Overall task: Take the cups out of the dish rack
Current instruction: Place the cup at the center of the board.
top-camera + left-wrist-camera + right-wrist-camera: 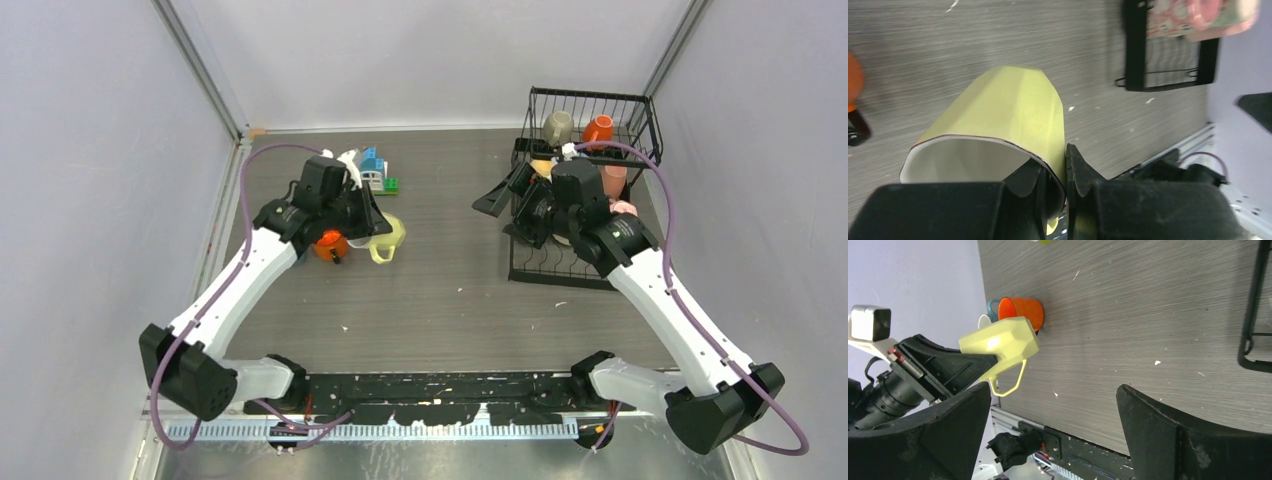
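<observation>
1. The table (pixel 450 300) is carrying the dish rack (pixel 552 265) at its far right.
2. The rack is holding a grey cup (pixel 557 127) in its upper basket.
3. The right gripper (pixel 1053 390) is hovering at the rack's left side, jaws spread wide, gripping nothing.
4. The left gripper (pixel 1064 170) is pinching the yellow cup (pixel 1008 110) by its wall, tilted, over the table's left part.
5. An orange cup (pixel 1023 312) is sitting just beside it.

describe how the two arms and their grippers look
Both arms have white tubular links, the left arm and right arm alike, joined by chunky black joint housings. A purple cable loops along each. The left gripper and right gripper are matte black with broad, tapering fingers.
</observation>
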Available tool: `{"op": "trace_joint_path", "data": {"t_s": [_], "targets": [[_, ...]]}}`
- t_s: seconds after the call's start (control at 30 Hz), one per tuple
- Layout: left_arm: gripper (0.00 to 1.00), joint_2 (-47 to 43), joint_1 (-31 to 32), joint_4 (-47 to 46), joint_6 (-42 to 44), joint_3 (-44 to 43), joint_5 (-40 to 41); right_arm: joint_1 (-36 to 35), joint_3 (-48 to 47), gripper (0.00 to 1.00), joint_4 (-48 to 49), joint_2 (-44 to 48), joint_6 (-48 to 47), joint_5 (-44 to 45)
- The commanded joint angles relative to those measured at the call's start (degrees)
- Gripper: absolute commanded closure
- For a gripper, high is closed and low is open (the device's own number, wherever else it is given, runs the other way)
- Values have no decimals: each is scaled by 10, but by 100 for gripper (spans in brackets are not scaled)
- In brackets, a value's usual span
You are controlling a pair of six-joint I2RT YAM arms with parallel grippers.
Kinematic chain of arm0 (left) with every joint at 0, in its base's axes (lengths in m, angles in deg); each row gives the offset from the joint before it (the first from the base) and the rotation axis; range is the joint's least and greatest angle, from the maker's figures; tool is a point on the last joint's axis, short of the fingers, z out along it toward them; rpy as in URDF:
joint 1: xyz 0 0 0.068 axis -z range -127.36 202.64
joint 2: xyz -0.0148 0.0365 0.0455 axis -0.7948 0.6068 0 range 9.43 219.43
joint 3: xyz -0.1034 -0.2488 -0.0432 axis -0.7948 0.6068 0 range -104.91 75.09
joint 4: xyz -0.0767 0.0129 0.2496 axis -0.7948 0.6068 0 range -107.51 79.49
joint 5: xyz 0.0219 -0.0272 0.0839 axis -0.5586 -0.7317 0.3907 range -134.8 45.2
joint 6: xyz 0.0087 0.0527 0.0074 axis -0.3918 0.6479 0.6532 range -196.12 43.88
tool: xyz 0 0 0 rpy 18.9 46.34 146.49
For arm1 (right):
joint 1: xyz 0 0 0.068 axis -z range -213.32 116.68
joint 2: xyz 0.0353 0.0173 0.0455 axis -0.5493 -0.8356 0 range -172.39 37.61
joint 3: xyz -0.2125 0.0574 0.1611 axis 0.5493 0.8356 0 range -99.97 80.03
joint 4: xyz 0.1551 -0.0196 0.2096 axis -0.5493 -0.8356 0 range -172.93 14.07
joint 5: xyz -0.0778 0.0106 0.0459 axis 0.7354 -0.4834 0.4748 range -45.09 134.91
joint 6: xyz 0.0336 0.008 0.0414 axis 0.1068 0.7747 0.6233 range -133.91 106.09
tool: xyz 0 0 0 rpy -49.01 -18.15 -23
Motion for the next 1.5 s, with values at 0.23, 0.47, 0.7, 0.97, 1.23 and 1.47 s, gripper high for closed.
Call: {"op": "trace_joint_path", "data": {"t_s": [0.23,0.47,0.7,0.97,1.23,1.47], "targets": [[100,138,2,110,143,-137,138,-1,-42,0,-56,35,-55,62],[100,225,3,126,176,-191,177,-2,-44,0,-75,53,-54,60],[100,282,5,141,195,-224,195,-2,-40,0,-92,70,-50,56],[100,354,17,180,213,-279,216,-1,-41,0,-105,84,-53,62],[100,405,20,210,217,-315,232,-2,-56,0,-120,86,-57,60],[100,420,21,221,219,-323,236,-2,-46,0,-123,94,-56,65]]}}
